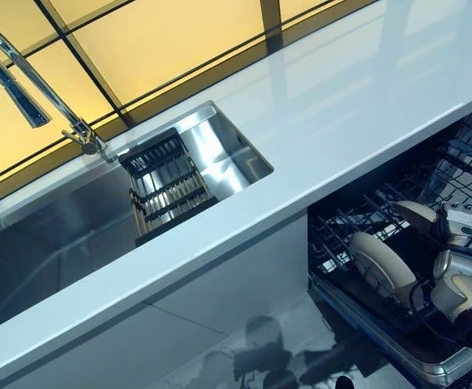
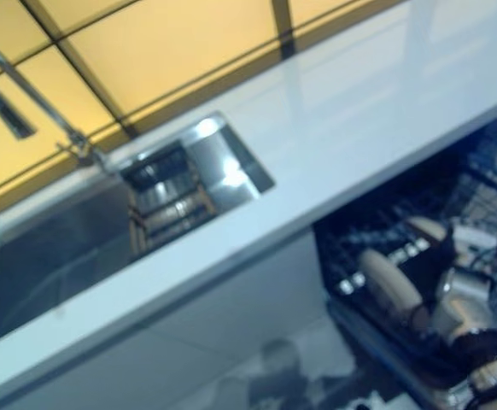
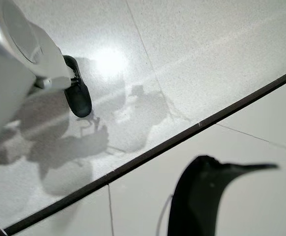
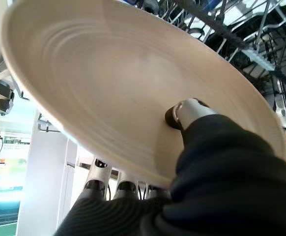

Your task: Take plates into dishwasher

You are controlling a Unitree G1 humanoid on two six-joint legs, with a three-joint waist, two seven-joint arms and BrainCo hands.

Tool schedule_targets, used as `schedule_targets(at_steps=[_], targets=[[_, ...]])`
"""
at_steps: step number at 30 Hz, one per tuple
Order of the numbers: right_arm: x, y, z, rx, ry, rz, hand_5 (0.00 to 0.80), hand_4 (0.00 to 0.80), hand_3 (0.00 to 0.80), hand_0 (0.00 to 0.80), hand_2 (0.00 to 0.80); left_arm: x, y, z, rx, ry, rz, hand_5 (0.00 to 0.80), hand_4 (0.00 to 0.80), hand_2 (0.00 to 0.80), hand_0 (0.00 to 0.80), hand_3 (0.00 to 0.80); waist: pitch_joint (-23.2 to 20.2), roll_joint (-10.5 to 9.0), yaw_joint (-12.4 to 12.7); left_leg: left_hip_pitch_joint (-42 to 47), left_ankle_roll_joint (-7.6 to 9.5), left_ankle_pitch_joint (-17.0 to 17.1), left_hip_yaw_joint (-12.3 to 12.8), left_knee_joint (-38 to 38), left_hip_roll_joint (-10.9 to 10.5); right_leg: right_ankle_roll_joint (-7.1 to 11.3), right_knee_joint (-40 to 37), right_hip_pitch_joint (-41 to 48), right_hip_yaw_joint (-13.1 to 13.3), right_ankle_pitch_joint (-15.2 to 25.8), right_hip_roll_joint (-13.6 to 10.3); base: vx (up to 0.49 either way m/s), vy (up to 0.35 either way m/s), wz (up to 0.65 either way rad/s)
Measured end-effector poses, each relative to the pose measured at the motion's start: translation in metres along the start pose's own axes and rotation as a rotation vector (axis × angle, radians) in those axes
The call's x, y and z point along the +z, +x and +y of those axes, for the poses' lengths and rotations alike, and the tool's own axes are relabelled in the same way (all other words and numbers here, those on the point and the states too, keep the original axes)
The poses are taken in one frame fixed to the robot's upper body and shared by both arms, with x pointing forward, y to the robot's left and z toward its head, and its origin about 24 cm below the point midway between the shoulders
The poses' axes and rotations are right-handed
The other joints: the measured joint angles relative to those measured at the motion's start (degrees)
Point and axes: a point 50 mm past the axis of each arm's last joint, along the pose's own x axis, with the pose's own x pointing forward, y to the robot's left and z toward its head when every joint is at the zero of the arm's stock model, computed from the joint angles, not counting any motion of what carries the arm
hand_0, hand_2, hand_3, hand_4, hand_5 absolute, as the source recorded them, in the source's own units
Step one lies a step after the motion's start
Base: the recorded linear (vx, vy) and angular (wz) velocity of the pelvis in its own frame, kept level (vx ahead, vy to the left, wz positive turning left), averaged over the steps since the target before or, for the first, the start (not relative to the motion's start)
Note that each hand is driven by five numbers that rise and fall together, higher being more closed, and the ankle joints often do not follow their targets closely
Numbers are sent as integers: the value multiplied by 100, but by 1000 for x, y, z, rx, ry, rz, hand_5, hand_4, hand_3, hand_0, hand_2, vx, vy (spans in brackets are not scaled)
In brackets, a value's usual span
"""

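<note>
Two cream plates in dishwasher rack (image 1: 358, 243): one plate (image 1: 379, 265) on edge; held plate (image 4: 133, 93) pinched by right hand (image 4: 192, 115). Left hand unseen.

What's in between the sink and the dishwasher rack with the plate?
Only bare white counter lies between the sink and the dishwasher rack, as the left eye view shows. The right hand pinches the plate there.
</note>
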Motion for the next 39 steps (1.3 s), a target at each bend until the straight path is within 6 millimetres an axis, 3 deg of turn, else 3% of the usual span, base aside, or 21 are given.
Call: schedule_targets(at_steps=[2, 4, 5, 12, 16, 22, 31, 39], targets=[[0, 0, 0, 3, 0, 1, 605, 605, 605, 605, 605, -1, 0, 0, 0, 0, 2, 0, 0, 0, 0, 0, 0, 0, 2, -1, 0, 1, -3, 0, -1, 0, 0, 1, -4, 0, 0, -1, -2, 2], [1, 0, 0, 13, 1, 0, 515, 515, 515, 515, 515, -3, -1, 0, 1, -1, 7, 0, 0, 0, 0, 0, 0, 0, 6, -1, 2, 2, -5, 0, -5, 0, 1, 3, -6, 0, -4, 0, 0, 0], [1, 0, 1, 24, 6, 1, 0, 0, 0, 0, 0, -3, -1, 0, 1, -1, 7, 0, 0, 0, 0, 0, 0, -1, -2, 0, 2, 2, -9, 0, -4, 0, 1, 9, -11, 0, -3, 0, 0, 0], [5, -14, 27, 206, 100, 22, 0, 0, 0, 0, 0, -2, -1, 0, 0, 0, 5, 0, 0, 0, 0, 0, 5, -8, -28, 16, 1, 8, -11, -1, -3, 1, 1, 25, -9, 0, 3, 0, 0, 0], [10, -21, 26, 228, 125, -6, 0, 0, 0, 0, 0, -3, -1, 0, 1, 0, 6, 0, 0, 0, 0, 0, 30, -42, -47, 24, 0, 8, -1, -2, 0, 0, 2, 27, 2, 1, 12, 7, 2, -1], [22, -28, 12, 234, 194, -54, 0, 0, 0, 0, 0, -2, -1, 2, 8, -6, 5, 0, 0, 0, 0, 0, 242, -384, -199, 130, -1, 9, 46, -4, 4, -6, 3, 104, 47, 17, 22, 7, 3, -2], [24, -27, -7, 225, 262, -60, 0, 0, 0, 0, 0, -2, -1, 9, 52, -18, 9, 0, 0, 0, 0, 0, 142, -948, -338, 274, -5, 1, 120, -9, 14, -8, 3, 213, 120, 30, 44, 32, -6, -4], [6, -18, -22, 222, 227, -5, 0, 0, 0, 0, 0, -6, -3, 20, 97, -6, 30, 0, 0, 0, 0, 0, -69, -1300, -347, 499, -23, -29, 247, -13, 36, 8, 1, 355, 250, 18, 77, 46, -5, -9]])
